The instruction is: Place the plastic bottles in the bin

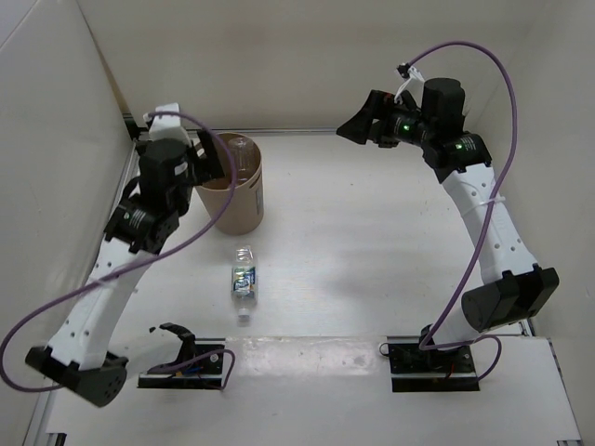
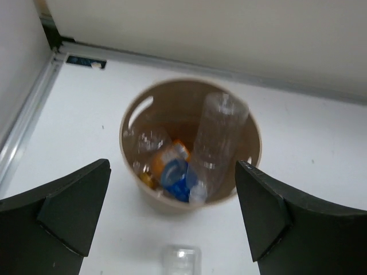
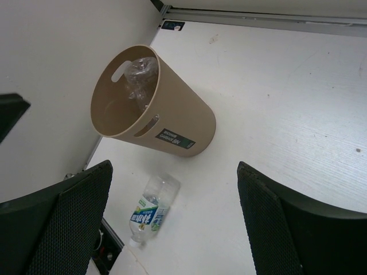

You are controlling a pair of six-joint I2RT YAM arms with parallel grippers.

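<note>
Left wrist view: the left gripper [image 2: 172, 166] hangs with its jaws spread wide and nothing between them, directly over the bin [image 2: 189, 82] at the far left of the table [image 1: 372, 260]. Inside, the clear plain bottle [image 2: 221, 137] leans upright against the bin's wall, its end reaching the rim. The orange bottle [image 2: 172, 152] and the blue-labelled bottle [image 2: 175, 175] lie low beside it. The green-blue-labelled bottle [image 1: 244, 277] lies on the table just near of the bin. The right gripper [image 3: 175, 166] is raised at the far right, jaws wide and empty, facing left towards the bin.
</note>
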